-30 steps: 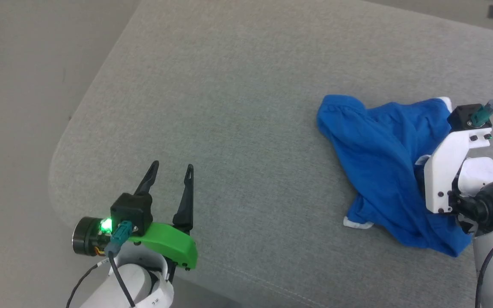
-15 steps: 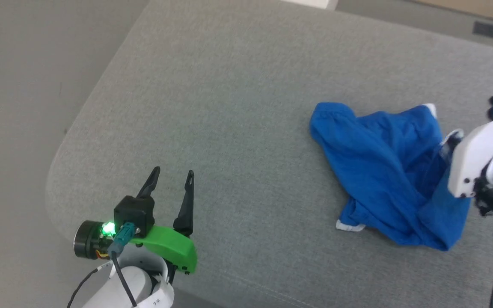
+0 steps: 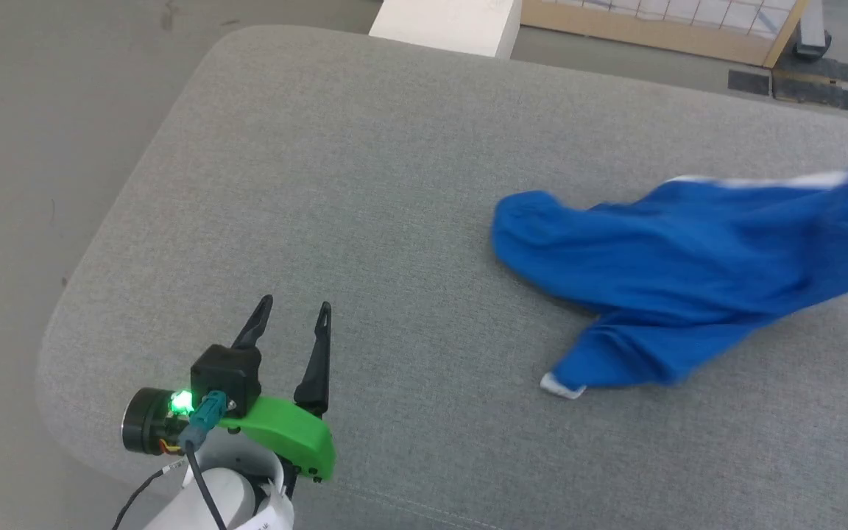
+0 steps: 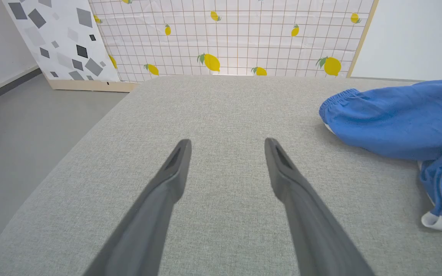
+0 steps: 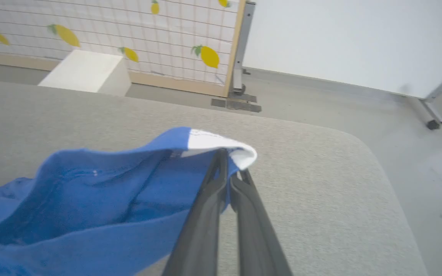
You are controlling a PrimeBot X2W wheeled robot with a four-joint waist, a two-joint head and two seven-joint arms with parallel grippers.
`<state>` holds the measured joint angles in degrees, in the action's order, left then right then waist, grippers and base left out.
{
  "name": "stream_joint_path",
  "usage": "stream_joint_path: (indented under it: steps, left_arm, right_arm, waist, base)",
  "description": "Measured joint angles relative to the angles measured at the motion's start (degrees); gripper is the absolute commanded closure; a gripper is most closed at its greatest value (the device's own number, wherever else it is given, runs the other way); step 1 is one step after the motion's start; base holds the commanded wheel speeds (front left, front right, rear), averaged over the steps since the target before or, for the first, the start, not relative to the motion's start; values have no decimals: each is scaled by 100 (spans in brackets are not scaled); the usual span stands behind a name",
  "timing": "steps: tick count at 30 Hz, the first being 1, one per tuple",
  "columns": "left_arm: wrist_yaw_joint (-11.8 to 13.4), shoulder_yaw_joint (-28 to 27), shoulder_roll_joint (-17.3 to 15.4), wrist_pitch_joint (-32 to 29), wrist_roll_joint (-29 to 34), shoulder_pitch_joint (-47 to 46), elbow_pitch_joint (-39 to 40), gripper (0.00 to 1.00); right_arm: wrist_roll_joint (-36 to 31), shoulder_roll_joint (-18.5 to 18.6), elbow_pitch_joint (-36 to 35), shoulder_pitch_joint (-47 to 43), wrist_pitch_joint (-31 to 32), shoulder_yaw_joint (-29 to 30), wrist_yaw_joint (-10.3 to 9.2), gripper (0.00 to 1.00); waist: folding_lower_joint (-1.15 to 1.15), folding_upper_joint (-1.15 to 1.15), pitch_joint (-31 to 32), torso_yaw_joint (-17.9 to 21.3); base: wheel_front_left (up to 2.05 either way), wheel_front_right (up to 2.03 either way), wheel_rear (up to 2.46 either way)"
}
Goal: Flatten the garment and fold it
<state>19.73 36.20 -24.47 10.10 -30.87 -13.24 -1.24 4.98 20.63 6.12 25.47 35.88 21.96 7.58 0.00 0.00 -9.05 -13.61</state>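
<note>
Left gripper (image 3: 297, 303) hung over the grey cushion's (image 3: 365, 184) near left corner, its 2 fingers spread and empty, as 1 second before. Right gripper (image 5: 230, 168), pressed into the bunched garment (image 3: 689, 243) 1 second earlier, was now clenched on its white-trimmed edge, holding that edge raised above the cushion's right part. The blue cloth, heaped before, now stretched toward the cushion's right side, 1 white-tipped corner touching the cushion. Beyond the cushion's far edge, a white box (image 3: 446, 26) and a lemon-print panel (image 3: 652, 18) had entered the head view as the camera shifted.
</note>
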Motion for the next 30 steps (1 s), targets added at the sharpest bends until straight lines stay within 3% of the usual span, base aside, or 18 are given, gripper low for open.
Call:
stream_joint_path:
  steps: [7, 8, 9, 19, 30]
  left_arm:
    - [0, 0, -4, 0, 0, -36, 56, 0]
    - [0, 0, -3, 0, 0, -47, 58, 0]
    - [0, 0, -3, 2, 0, -53, 58, 0]
    - [1, -27, 8, 5, -55, -121, 13, 0]
    - [111, -256, 2, 14, -258, -146, 138, 0]
  right_arm:
    - [-954, 270, 659, 327, -756, 779, -1, 100]
    - [-1076, 264, 749, 369, -831, 812, -1, 91]
    - [-1151, 250, 835, 382, -865, 808, -1, 0]
    - [-1082, -380, 1196, 382, -1279, 436, -1, 0]
    - [-43, -934, 115, -121, -1938, -394, -1, 0]
  waist:
    - [0, 0, -227, -37]
    - [0, 0, -269, -42]
    - [0, 0, -299, -46]
    - [0, 0, -288, 108]
    - [0, 0, 121, 551]
  base:
    - [0, 0, 0]
    - [0, 0, 0]
    - [0, 0, 0]
    - [0, 0, 0]
    - [0, 0, 0]
